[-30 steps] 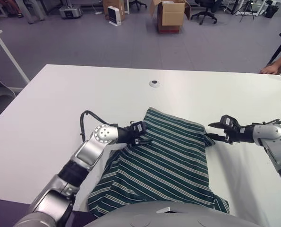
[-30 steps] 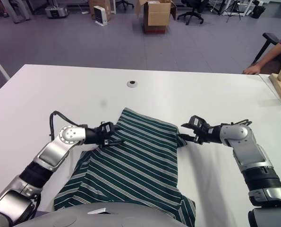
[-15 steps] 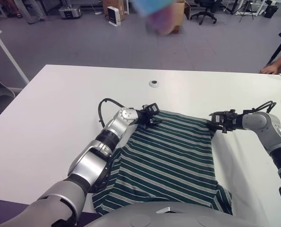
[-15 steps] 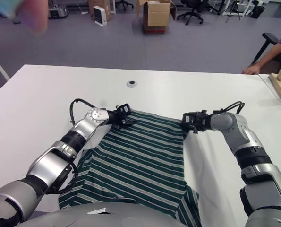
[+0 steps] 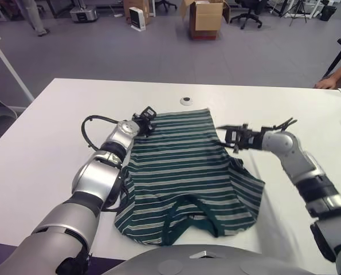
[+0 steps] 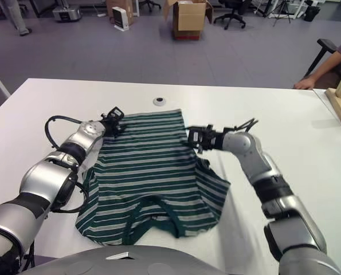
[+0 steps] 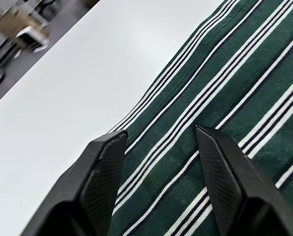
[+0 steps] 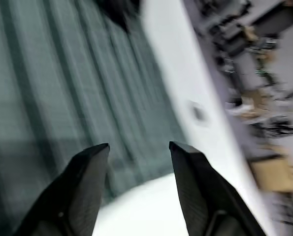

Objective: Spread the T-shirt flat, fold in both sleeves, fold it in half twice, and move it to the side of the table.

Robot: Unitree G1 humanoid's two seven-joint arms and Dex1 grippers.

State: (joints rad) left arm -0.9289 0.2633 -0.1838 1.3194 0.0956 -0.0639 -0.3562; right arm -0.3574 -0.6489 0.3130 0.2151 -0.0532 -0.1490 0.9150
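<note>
Nearest to me, the neckline (image 5: 188, 220) of the T-shirt (image 5: 184, 166) lies close to the near edge of the table (image 5: 55, 126), with the collar opening turned toward me. The shirt is dark green with pale stripes and lies opened out on the white tabletop, its hem at the far end. The middle lies mostly smooth. Along its right edge the cloth is rumpled and bulges outward; I cannot tell whether that is a sleeve.

My left arm lies along the shirt's left edge. My left gripper (image 5: 149, 121) sits at the far-left corner of the shirt, at the hem. In the left wrist view its fingers (image 7: 107, 167) stand apart, with striped cloth and the hem edge showing below the gap and bare table just beside. I cannot tell whether the tips touch the cloth.

My right gripper (image 5: 227, 137) is at the shirt's right edge, a little nearer than the far-right corner, pointing in toward the cloth. In the right wrist view its fingers (image 8: 87, 177) are also spread, with nothing between them; shirt and table show beyond, blurred.

Beyond the hem, a small round disc (image 5: 186, 101) sits on the table, just apart from the shirt.

Past the far table edge, on the floor: a cardboard box (image 5: 204, 17), a small white unit (image 5: 137, 17) and an office chair (image 5: 247, 11).
</note>
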